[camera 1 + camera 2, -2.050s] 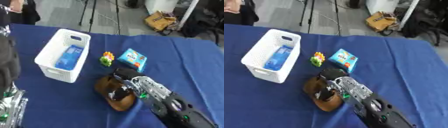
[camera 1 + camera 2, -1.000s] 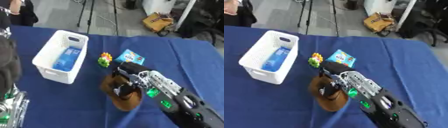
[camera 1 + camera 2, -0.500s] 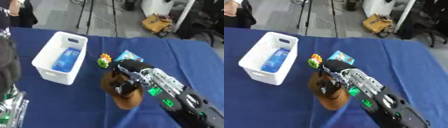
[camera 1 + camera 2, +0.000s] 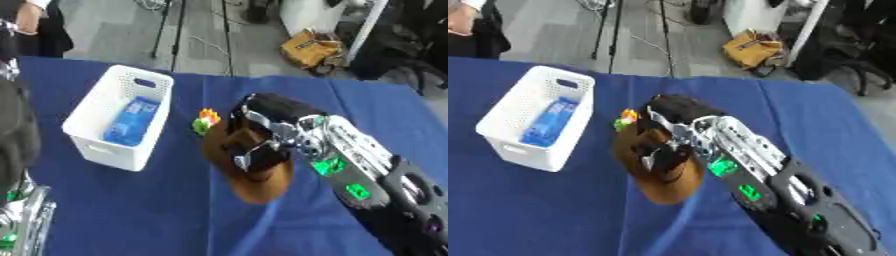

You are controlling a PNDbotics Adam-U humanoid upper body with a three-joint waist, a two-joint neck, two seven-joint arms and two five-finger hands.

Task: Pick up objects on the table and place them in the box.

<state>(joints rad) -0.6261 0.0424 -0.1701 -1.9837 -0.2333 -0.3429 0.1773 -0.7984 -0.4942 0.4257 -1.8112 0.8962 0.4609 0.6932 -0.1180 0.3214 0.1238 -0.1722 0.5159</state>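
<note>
Right hand (image 4: 262,137) grips brown hat (image 4: 249,177), fingers (image 4: 248,159) curled round its crown, just right of white box (image 4: 122,117) on blue table (image 4: 131,215). Box holds blue packet (image 4: 131,120). Small colourful toy (image 4: 206,120) sits between box and hat. Left hand partly seen.

My right hand (image 4: 262,137) covers much of the brown hat (image 4: 254,182); my left hand (image 4: 22,220) is cut off at the lower-left edge.
</note>
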